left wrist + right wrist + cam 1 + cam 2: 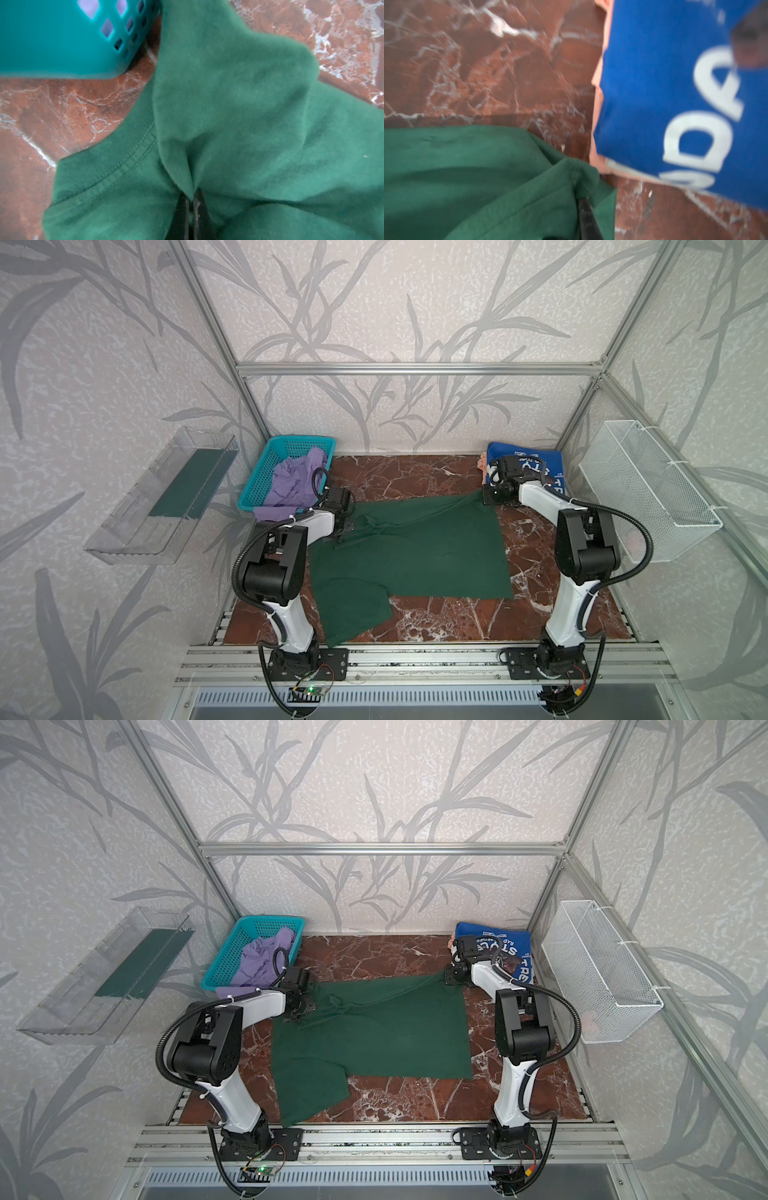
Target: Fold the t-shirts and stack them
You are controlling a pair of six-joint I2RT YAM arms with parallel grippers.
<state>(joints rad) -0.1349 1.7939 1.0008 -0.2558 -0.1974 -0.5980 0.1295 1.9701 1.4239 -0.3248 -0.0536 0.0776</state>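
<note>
Both clamped: left gripper [191, 197] on green t-shirt [415, 556] beside collar [133, 158], far left; right gripper [581, 195] on far-right corner. Far-edge hold likely readies fold toward near side.

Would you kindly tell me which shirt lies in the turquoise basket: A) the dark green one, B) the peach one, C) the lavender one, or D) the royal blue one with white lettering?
C: the lavender shirt is bunched inside the turquoise basket, while the dark green shirt lies spread out beside it.
</note>
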